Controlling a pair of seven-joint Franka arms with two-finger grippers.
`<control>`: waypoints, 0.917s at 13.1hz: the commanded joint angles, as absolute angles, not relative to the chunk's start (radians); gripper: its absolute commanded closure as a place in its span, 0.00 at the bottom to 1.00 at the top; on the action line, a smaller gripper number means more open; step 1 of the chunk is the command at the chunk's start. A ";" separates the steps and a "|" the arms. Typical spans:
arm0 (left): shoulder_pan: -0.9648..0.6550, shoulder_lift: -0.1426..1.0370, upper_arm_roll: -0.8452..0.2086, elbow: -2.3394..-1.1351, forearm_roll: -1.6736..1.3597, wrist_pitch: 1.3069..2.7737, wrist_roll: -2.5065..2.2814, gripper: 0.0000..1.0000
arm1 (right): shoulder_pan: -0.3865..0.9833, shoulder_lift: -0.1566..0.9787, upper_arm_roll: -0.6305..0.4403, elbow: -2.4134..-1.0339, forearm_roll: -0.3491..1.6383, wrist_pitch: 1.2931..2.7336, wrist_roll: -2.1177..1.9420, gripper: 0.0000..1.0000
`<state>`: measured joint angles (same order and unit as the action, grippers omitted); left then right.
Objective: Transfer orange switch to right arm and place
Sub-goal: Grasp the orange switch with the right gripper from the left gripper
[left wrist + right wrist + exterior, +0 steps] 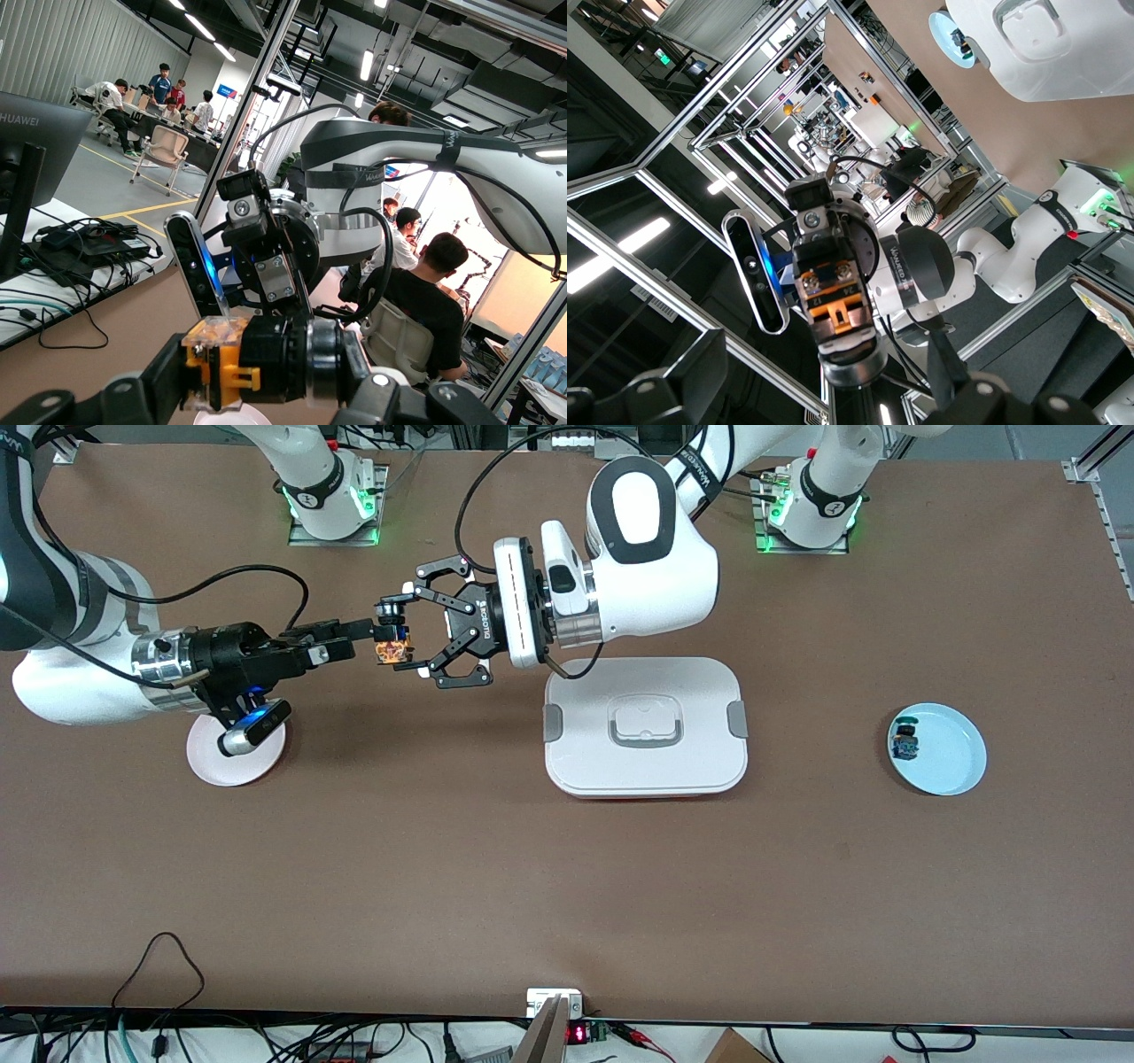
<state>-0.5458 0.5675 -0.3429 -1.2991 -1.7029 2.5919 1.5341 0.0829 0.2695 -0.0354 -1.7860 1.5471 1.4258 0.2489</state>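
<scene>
The orange switch (pixel 390 644), a small black push-button with an orange and clear body, hangs in the air above the table. It is between the white box and the right arm's end. My left gripper (pixel 401 631), the black open-frame linkage one, is shut on it lengthwise. The left wrist view shows the orange switch (pixel 221 359) clamped in the left gripper (pixel 266 372). My right gripper (pixel 365 638), with slim black fingers, has come up to the switch and stands open. In the right wrist view the orange switch (pixel 837 314) sits between the spread fingers of the right gripper (pixel 819 354).
A white lidded box (pixel 647 771) lies mid-table, under the left arm. A pale blue plate (pixel 952 766) at the left arm's end of the table holds a black switch with blue-green parts (pixel 905 741). A pinkish-white plate (pixel 208 766) lies under my right wrist.
</scene>
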 commanded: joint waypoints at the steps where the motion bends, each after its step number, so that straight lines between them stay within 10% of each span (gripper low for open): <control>1: -0.548 0.552 -0.339 -1.298 -1.723 2.599 1.528 0.88 | 0.103 0.270 -0.037 -1.796 1.572 1.419 0.200 0.00; 12: -0.552 0.554 -0.337 -1.275 -1.721 2.599 1.526 0.88 | 0.132 0.275 -0.037 -1.796 1.621 1.417 0.202 0.10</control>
